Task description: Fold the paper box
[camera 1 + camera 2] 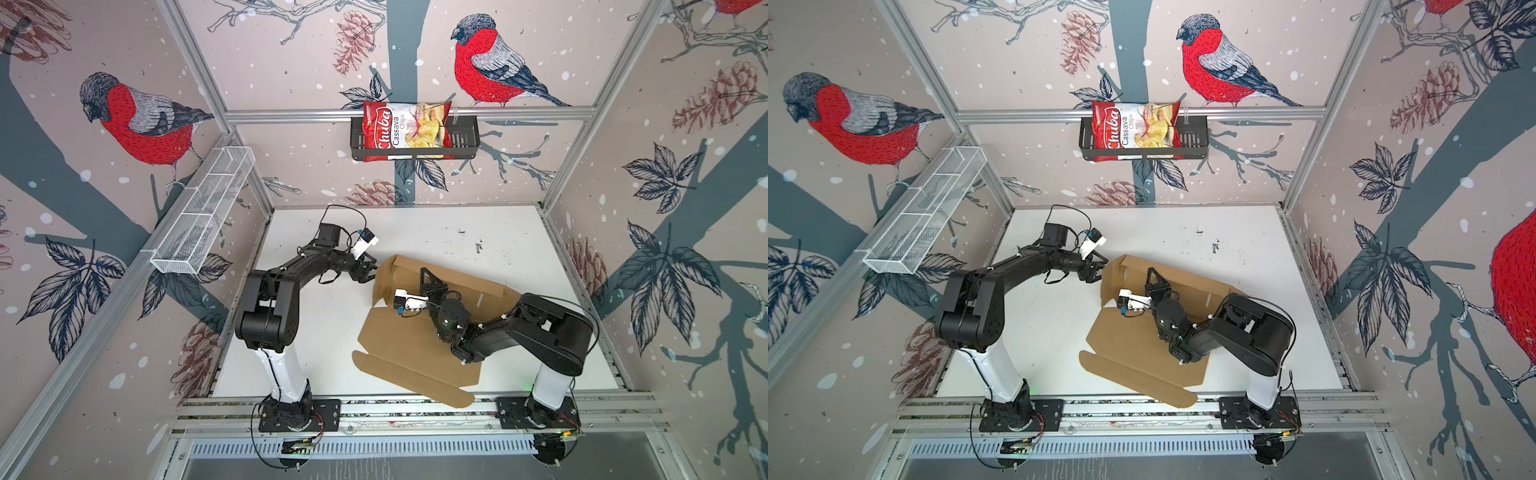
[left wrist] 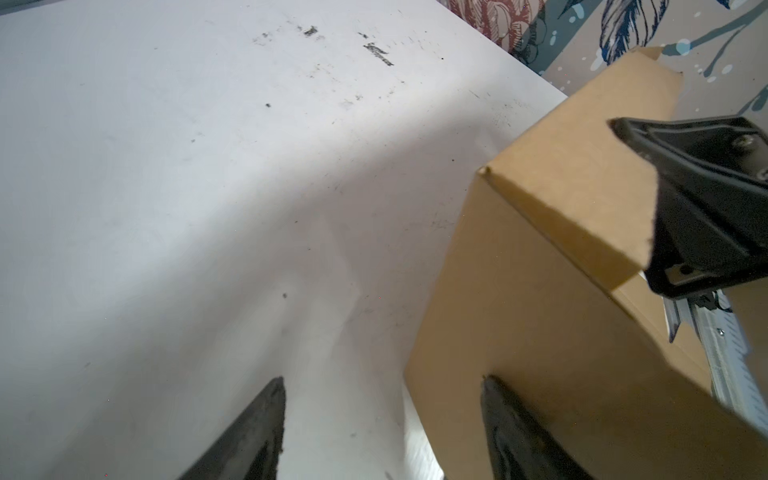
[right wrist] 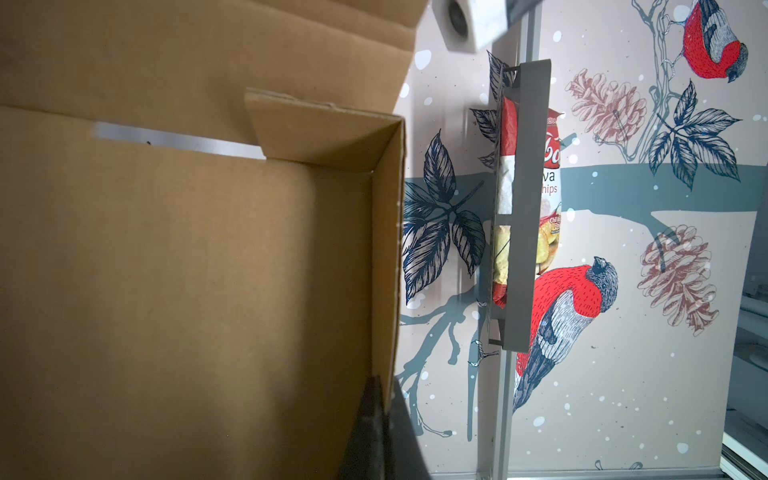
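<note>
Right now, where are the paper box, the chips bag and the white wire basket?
paper box (image 1: 399,345): a top view, its flat near panel.
chips bag (image 1: 374,124): a top view, its red front.
wire basket (image 1: 199,216): a top view, its mesh wall.

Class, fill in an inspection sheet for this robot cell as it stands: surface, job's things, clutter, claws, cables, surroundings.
Surface: white table, dark scuffs toward the back.
Job's things: paper box partly folded; two walls raised at one corner, front flap flat, overhanging the front rail.
Clutter: nothing seen.
Claws: left claw open, outside the box's end wall; right claw shut on the far wall's edge.
Cables: black lead loops above the left arm; nothing seen snagged.
Surroundings: chips bag in black wall basket; white mesh shelf; bird-print walls.
</note>
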Controlling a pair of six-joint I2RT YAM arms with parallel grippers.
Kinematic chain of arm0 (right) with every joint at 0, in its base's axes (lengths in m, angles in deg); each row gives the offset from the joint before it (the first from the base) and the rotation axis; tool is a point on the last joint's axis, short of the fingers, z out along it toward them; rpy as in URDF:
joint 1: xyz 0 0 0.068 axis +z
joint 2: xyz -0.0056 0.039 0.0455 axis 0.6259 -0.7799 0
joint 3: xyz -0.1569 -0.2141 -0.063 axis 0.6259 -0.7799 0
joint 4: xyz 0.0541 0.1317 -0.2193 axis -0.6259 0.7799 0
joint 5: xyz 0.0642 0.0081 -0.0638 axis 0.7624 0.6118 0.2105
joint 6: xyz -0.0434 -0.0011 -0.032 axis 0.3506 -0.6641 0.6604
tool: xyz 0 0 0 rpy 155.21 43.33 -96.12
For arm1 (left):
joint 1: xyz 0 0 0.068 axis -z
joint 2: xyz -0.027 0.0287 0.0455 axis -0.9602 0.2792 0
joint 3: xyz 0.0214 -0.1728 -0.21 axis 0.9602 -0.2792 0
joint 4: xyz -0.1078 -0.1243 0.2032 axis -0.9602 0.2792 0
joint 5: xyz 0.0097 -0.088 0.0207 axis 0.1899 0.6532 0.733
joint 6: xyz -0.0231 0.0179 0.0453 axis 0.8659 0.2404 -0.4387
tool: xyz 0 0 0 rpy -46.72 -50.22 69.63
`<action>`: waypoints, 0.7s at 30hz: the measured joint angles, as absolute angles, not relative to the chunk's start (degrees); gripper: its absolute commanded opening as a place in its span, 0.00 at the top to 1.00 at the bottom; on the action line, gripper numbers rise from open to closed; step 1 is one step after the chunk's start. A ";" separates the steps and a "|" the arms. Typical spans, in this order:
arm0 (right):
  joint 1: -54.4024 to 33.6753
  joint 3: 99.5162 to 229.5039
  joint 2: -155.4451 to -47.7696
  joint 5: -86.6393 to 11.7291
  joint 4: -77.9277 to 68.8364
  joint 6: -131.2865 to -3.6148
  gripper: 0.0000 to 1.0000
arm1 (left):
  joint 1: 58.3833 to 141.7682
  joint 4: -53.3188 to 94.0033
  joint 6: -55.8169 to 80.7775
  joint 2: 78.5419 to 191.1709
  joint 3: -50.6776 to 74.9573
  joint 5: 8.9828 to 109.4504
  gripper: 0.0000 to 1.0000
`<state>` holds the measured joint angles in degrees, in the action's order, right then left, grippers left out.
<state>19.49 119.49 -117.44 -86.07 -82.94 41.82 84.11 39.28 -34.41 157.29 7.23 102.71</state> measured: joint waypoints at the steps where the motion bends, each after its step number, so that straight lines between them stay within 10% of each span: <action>1: 19.49 119.49 -117.44 -86.07 -82.94 41.82 1.00 | 84.70 39.22 -34.39 157.05 7.01 102.18 0.26; 8: 19.58 119.49 -117.03 -86.12 -82.74 41.80 1.00 | 85.75 36.73 -33.01 151.96 1.39 99.27 0.07; 21: 19.47 119.60 -117.05 -86.27 -82.68 41.47 1.00 | 88.03 32.33 -28.90 154.40 0.06 100.65 0.10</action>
